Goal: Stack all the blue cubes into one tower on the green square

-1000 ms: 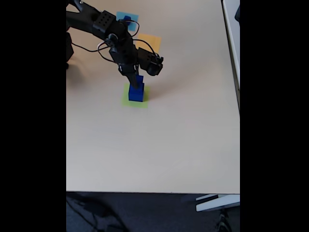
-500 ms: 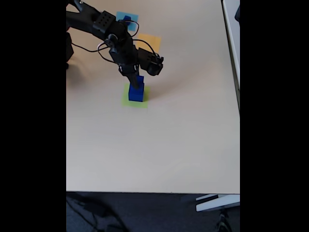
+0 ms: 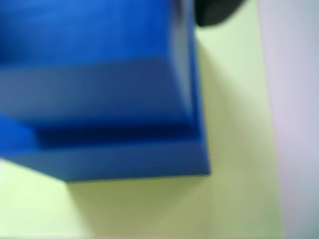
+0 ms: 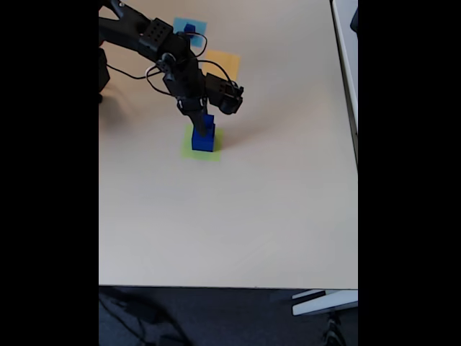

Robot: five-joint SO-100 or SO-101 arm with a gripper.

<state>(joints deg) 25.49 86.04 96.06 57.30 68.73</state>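
In the fixed view the green square lies mid-table with the large blue cube on it. The medium blue cube sits on top of that as a two-step tower. My gripper reaches down from the upper left, its fingers around the medium cube. The wrist view is a blurred close-up: the medium cube rests on the large cube, green square around them, one dark fingertip beside the cube's edge. The small blue cube stands far back on a light-blue square.
A light-blue paper square and an orange paper square lie at the back of the beige table. The arm's base and cables occupy the back left. The table's front edge runs near the bottom, its right edge by a white panel.
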